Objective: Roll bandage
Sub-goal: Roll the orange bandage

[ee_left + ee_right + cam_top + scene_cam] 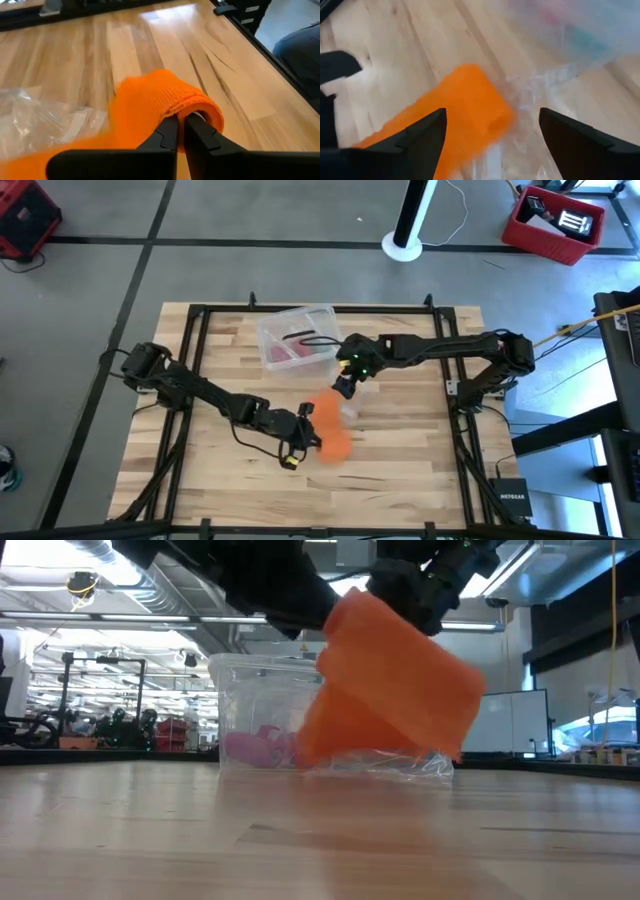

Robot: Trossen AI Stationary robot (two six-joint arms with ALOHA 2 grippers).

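Observation:
The bright orange bandage (331,430) is partly rolled; its rolled end (197,107) is at my left gripper (181,120), which is shut on it near the table's middle. The loose band (400,690) runs from the roll toward my right gripper (345,387). My right gripper (492,117) is open and stands over the band's far part (470,102), a finger on either side; I cannot tell whether it touches. A crumpled clear wrapper (352,411) lies beside the band. My left gripper pinches the side edge of the bandage's rolled end (175,111) between its two fingers, several layers of cloth. The fingers come slanting down from the table's left side, along the roll's axis. The roll is held above the table, and the loose band slants away from it.
A clear plastic box (297,335) with red contents stands behind the arms toward the table's far edge. The wrapper (540,95) lies under my right gripper. Bare wood (400,470) lies toward the near and right edges. A black frame (190,320) runs around the table.

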